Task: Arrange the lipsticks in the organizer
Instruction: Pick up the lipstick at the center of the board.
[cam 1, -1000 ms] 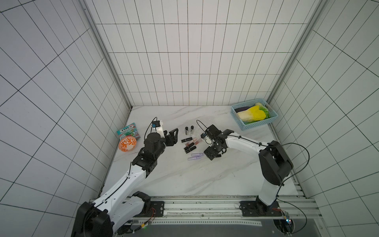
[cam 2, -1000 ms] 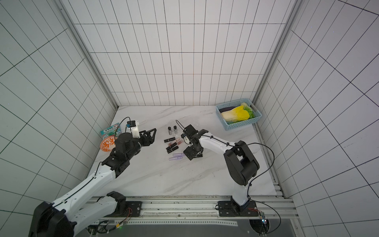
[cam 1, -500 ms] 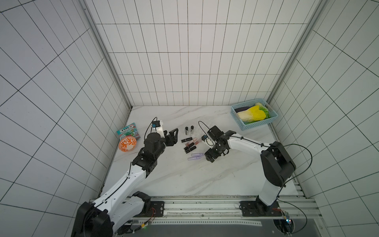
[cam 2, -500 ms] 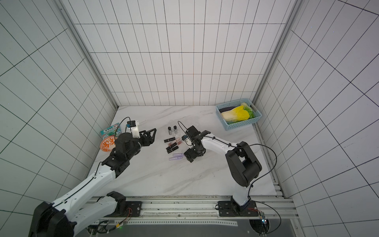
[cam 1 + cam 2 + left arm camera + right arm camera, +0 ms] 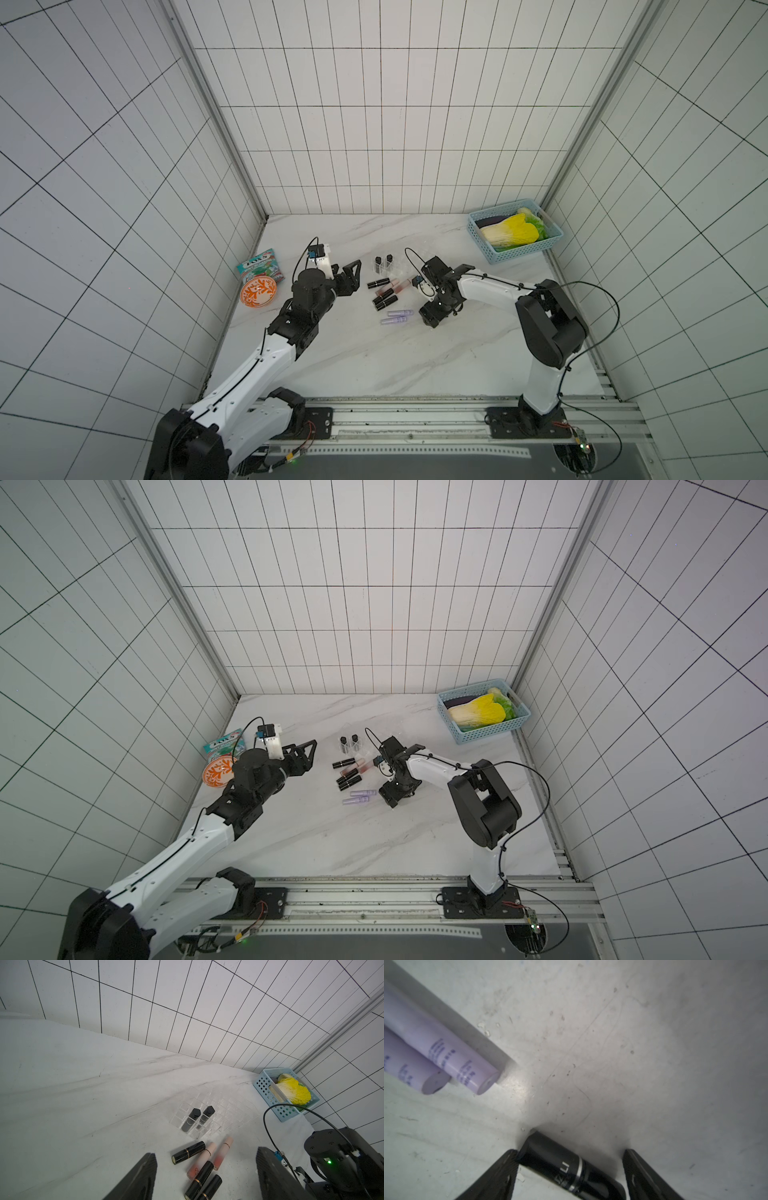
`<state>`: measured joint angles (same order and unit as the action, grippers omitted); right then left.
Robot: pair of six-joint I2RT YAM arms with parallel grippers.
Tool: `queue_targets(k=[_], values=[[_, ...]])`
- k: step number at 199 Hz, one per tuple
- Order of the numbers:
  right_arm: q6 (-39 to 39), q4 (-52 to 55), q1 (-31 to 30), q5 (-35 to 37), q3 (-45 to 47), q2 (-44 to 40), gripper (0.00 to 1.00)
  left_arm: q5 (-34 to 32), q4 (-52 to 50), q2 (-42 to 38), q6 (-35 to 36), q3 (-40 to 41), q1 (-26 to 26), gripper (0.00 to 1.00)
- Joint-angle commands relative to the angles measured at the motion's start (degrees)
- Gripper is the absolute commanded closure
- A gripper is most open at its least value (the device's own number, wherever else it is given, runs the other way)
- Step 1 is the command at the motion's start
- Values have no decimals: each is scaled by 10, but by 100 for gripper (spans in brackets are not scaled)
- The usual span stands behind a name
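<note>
Plainly we are dealing with a light, stiff, slick little thing. The black lipstick [image 5: 560, 1162] lies flat on the marble, well away from the organizer [image 5: 228, 1109] on its robot-facing side, farther out than the two lilac tubes [image 5: 452, 1053]. Our right gripper [image 5: 570, 1151] straddles it with jaws fairly wide. One finger [image 5: 502, 1169] touches one end, but we cannot tell whether the other presses, so we cannot call it held.

The tube sits slantwise between the fingers, and we judge that a round glossy shell taken that way may roll or squirt out. Taking it square across the barrel, near the silver band, looks safer. It needs little force and should not crush, though the cap might pull off.

Our left gripper [image 5: 205, 1152] hangs wide and empty near the organizer. The loose black and pink tubes [image 5: 204, 1157] lie just before the organizer, and two black lipsticks [image 5: 192, 1120] stand in its corner slots. Its thin clear walls look brittle, so we would lower tubes in gently.
</note>
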<state>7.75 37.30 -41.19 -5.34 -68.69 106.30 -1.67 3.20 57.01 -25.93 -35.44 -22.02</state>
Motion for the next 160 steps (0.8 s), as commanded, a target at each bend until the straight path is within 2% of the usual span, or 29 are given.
queue_targets(k=[1,34,56,98,126,141,160], values=[[-15,18,3,13,-1,21,24,-3,9,-2,7,-16,0,26],[-29,37,4,26,-8,42,40,-6,8,-4,9,-15,0,26],[-44,37,3,25,1,39,56,-2,9,-3,7,-16,0,26],[-62,32,7,10,14,-34,71,38,13,6,15,-25,0,26],[-75,28,17,-36,20,-131,75,130,30,16,28,-43,1,26],[-81,24,21,-69,23,-182,76,223,31,26,32,-63,2,25],[-91,20,28,-128,26,-248,76,333,33,45,17,-90,1,17]])
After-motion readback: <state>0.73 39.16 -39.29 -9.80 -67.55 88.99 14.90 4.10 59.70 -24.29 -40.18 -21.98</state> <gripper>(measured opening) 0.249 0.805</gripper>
